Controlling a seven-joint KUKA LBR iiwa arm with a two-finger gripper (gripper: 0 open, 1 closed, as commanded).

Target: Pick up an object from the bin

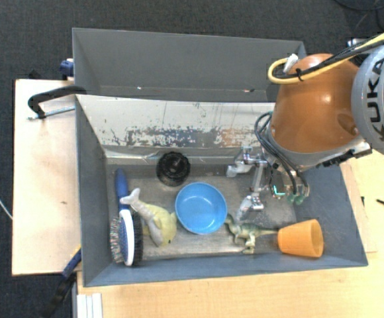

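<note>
Hanging spread and empty inside the grey metal bin point(90, 177), the jaws sit just behind a small olive-green toy animal point(243, 233). It lies by the front wall, between a round blue plastic bowl point(200, 207) and a tipped orange plastic cup point(301, 238). An off-centre descent could strike the bowl's rim or shove the cup, and the thin toy might slip free.

arm point(376, 98): enters from right | wrist cover point(311, 108): orange | hand point(248, 183): fingers spread apart
</note>
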